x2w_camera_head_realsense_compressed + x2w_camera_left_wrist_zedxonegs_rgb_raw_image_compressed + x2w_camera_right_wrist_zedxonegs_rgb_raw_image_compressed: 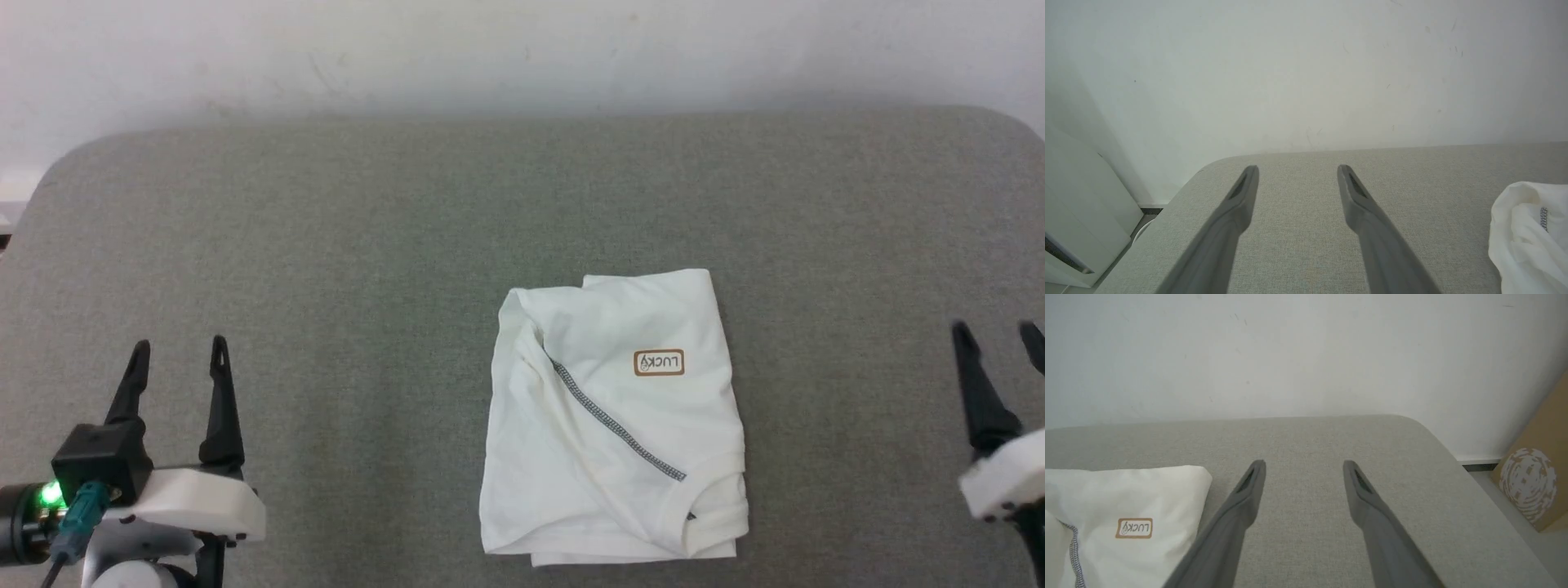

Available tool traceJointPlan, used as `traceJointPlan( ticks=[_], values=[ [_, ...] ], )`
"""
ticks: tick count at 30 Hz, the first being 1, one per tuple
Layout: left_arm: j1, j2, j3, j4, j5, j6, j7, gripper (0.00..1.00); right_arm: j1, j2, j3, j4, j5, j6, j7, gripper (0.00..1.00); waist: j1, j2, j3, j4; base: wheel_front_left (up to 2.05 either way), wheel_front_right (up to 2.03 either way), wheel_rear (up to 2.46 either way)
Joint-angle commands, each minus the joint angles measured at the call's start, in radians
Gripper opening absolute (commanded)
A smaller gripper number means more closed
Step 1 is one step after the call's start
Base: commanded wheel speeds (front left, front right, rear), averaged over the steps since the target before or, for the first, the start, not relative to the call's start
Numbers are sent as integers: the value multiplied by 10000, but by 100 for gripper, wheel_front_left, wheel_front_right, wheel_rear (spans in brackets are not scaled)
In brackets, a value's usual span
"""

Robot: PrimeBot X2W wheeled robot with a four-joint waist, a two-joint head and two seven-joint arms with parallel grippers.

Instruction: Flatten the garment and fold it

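Garment [612,425] lies rumpled on the tabletop [326,245]. Left claw [180,343] at eight o'clock, right claw [994,328] at four, gape empty.

One garment [612,425], two pairs of jaws, one table [326,245], one box [1535,477]

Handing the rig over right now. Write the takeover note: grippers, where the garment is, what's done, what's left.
Left gripper: open, empty, over the grey table, well left of the garment.
Right gripper: open, empty, to the garment's right, clear of it.
Garment: lies on the table between the grippers as a compact rumpled rectangle, tan label facing up, grey zigzag seam running diagonally across the top.
Done: no finished fold yet, with neither gripper touching it.
Left: the flattening and folding itself; the left and near edges look slightly uneven.
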Motion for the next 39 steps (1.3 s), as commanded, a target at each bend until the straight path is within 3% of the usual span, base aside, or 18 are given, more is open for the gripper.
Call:
traceJointPlan(
  ticks=[1, 7, 11, 17, 22, 31, 32, 33, 39],
  values=[
    [80, 43, 101, -93, -58, 98, 11, 100, 220, 10, -422, 231, 158, 56, 286, 100, 1, 0, 171, 45, 0, 0, 0],
    [-102, -70, 243, -175, -198, 88, -169, 100, 110, -117, -1004, 1535, 1185, 56, 1773, 100, 1, 0, 621, 283, 0, 0, 0],
    [-294, -149, 234, -80, -232, -27, -310, 100, -374, -174, -538, 2379, 2151, 56, 3780, 100, 1, 0, 912, 475, 0, 0, 0],
    [-747, -110, -4, -71, -63, -463, -500, 100, -1489, 494, 5, 2912, 3522, 56, 6108, 100, 1, 0, 1272, 842, 0, 0, 0],
    [-1179, -222, -136, -48, 70, -901, -706, 100, -2465, 993, 132, 3652, 4122, 56, 6959, 100, 1, 0, 1491, 1194, 0, 0, 0],
    [-1379, -524, -131, 264, 208, -1094, -818, 100, -3207, 1184, 520, 5454, 3986, 56, 8020, 100, 1, 0, 1658, 1532, 0, 0, 0],
    [-1378, -553, -120, 303, 228, -1101, -824, 100, -3234, 1229, 612, 5624, 3992, 56, 8213, 45, 1, 0, 1654, 1551, 0, 0, 0],
    [-1377, -577, -112, 339, 250, -1104, -829, 100, -3263, 1264, 687, 5739, 4026, 56, 8353, 2, 1, 0, 1645, 1568, 0, 0, 0],
    [-1276, -653, -78, 529, 348, -1108, -844, 100, -3418, 1427, 876, 6020, 4108, 56, 8634, 0, 1, 0, 1331, 1498, 0, 0, 0]
  ],
)
